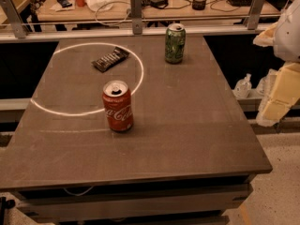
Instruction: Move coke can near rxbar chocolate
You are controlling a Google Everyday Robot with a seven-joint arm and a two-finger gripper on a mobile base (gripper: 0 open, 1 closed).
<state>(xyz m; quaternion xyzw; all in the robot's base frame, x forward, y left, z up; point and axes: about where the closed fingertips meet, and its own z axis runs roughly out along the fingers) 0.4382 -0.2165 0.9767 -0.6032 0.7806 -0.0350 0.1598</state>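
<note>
The coke can [117, 106] is red with white script and a silver top. It stands upright on the dark table [187, 125], left of the middle. The rxbar chocolate [110, 59] is a dark flat bar lying at the back left, well behind the can. My gripper [275, 108] is pale yellow and hangs off the table's right edge, far to the right of the can and holding nothing that I can see. The white arm [287, 29] rises above it.
A green soda can [175, 43] stands upright at the back right of the table. A bright ring of light [140, 74] lies across the back left of the table. A rail [140, 29] and a cluttered desk [154, 6] stand behind. A small plastic bottle [243, 86] sits to the right, below table level.
</note>
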